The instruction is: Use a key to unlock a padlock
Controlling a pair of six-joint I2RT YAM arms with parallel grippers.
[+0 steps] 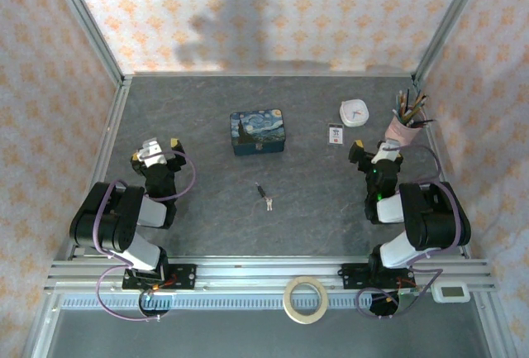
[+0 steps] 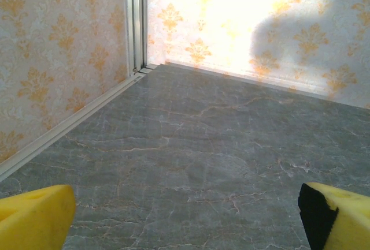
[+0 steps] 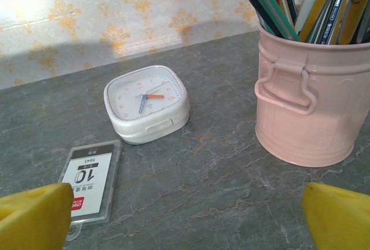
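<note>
Grey marble tabletop (image 1: 207, 217), both claws gaping wide and empty! Left gripper (image 1: 155, 150) and right gripper (image 1: 380, 148) flank the key (image 1: 264, 197), lying flat between them, well apart from each. Risk: a clumsy pinch could skid and flick that thin key away. Padlock's too small to spot.

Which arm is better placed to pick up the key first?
Left, narrowly. The key lies mid-table, about equally far from both open grippers, but the left gripper has bare table around it, while the right gripper faces the clock, label card and pink pencil cup.
</note>
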